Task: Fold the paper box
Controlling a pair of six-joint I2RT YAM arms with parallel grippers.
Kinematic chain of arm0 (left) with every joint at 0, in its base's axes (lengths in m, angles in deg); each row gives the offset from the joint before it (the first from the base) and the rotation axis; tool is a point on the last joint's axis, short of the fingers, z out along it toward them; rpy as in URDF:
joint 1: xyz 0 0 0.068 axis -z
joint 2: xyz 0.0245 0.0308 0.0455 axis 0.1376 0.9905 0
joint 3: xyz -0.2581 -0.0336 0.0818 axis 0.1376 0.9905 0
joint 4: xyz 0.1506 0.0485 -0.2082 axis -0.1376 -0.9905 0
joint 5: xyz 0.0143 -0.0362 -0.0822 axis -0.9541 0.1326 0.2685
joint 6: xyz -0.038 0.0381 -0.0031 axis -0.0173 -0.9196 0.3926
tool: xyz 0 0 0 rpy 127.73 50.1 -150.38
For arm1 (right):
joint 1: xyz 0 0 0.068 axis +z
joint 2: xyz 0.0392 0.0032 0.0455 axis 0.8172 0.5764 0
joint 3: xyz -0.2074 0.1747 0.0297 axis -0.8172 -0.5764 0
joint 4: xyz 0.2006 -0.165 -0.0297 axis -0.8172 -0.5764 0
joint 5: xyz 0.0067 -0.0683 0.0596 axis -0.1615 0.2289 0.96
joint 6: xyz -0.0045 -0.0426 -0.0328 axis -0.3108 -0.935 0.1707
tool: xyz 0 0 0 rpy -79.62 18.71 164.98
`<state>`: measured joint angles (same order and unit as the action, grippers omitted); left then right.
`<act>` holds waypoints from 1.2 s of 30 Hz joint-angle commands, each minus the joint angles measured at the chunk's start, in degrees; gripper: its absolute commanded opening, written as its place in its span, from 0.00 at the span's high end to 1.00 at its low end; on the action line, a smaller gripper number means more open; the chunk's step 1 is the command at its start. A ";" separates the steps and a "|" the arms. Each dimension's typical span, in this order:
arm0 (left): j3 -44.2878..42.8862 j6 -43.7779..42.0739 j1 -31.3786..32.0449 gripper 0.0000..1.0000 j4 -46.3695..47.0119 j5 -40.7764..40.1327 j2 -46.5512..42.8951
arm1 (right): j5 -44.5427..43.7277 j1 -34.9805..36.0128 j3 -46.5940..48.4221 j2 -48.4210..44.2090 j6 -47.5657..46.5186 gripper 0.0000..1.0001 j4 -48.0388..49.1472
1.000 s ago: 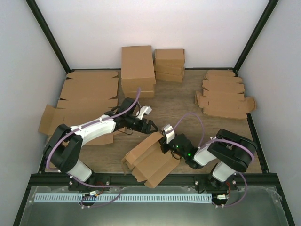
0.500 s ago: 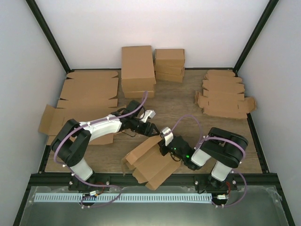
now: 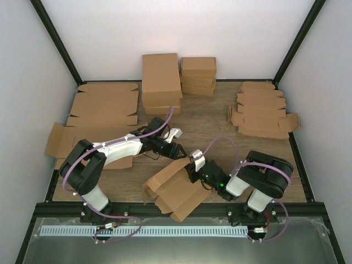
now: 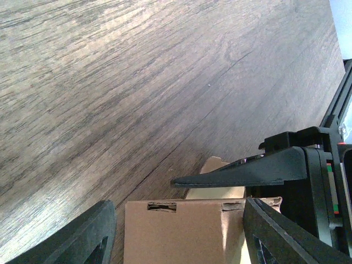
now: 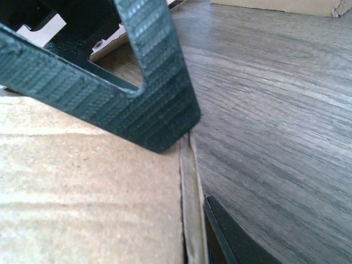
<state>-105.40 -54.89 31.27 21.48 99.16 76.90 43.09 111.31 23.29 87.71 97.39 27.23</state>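
Observation:
The paper box (image 3: 175,190) is a partly folded brown cardboard piece near the table's front centre, with flaps standing up. My right gripper (image 3: 192,165) is at its far right corner, part open astride the edge of a wall (image 5: 190,198), with one finger (image 5: 137,82) on the cardboard face. My left gripper (image 3: 177,150) hovers just beyond the box's far end, open. In the left wrist view its fingers (image 4: 82,236) stand either side of a slotted box panel (image 4: 181,231) without touching it. The right gripper's finger (image 4: 242,173) crosses that view.
Two stacks of folded boxes (image 3: 161,82) (image 3: 198,76) stand at the back. Several flat die-cut pieces (image 3: 261,115) lie at the back right. Large flat cardboard sheets (image 3: 102,113) lie at the left. A black frame rail (image 3: 176,208) runs along the front edge.
My left gripper has come down slightly at the box's far end. The right gripper has stayed on the box wall, shifting slightly.

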 commanded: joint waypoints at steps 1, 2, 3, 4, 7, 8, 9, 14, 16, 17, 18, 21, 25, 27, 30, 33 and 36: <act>-0.41 -1.13 0.24 0.35 -2.31 -2.65 0.41 | -2.42 0.62 -1.01 -0.21 0.91 0.77 3.09; -0.32 -0.98 0.20 0.34 -2.28 -2.63 0.40 | -2.68 0.62 -1.05 0.06 1.17 0.77 3.44; -0.25 -0.81 0.22 0.35 -2.14 -2.51 0.41 | -2.80 0.62 -1.02 0.43 1.25 0.79 3.68; -0.08 -0.54 0.20 0.34 -1.84 -2.04 0.52 | -2.95 0.62 -0.84 0.87 1.22 0.82 3.86; 1.13 1.56 -0.05 0.34 0.49 -0.05 0.66 | -4.08 0.62 -0.16 2.34 1.02 0.91 4.74; 1.25 2.12 -0.13 0.34 0.85 0.12 0.87 | -4.35 0.62 -0.03 2.80 0.97 0.93 5.31; 1.30 2.47 -0.15 0.34 1.03 0.51 1.13 | -4.51 0.61 0.11 3.12 0.94 0.95 5.67; 1.57 3.72 -0.24 0.34 1.71 1.39 1.74 | -6.14 0.68 1.36 3.66 1.48 0.99 5.36; 1.88 4.39 -0.24 0.34 2.20 1.86 1.77 | -7.49 0.71 1.41 3.47 2.26 0.99 4.82; 2.00 4.81 -0.30 0.34 2.58 2.33 1.85 | -7.78 0.71 1.37 3.35 2.62 0.99 5.03; 2.19 5.22 -0.25 0.34 2.92 2.70 1.89 | -7.89 0.71 1.29 3.26 2.77 0.99 5.21; 2.82 6.12 -0.24 0.33 3.83 3.05 1.96 | -9.71 1.48 1.55 3.13 2.85 0.98 5.35; 4.12 8.06 -0.20 0.32 5.59 4.10 1.70 | -12.47 2.74 2.91 3.63 2.67 0.98 4.50; 5.43 9.51 -0.16 0.29 7.31 5.14 1.28 | -13.89 3.09 3.66 4.59 3.08 0.98 4.44; 6.87 10.98 -0.16 0.26 8.99 6.17 0.31 | -15.43 3.52 4.39 5.84 4.08 0.98 4.72; 8.18 12.90 -0.16 0.19 10.51 6.70 -1.42 | -16.14 4.14 4.73 6.44 4.61 0.95 4.87; 9.10 15.38 -0.07 0.13 12.30 7.92 -3.42 | -16.22 4.40 5.09 6.34 4.95 0.95 4.60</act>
<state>-98.19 -42.60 30.37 32.80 104.06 76.17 30.96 115.25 26.59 93.37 101.06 30.50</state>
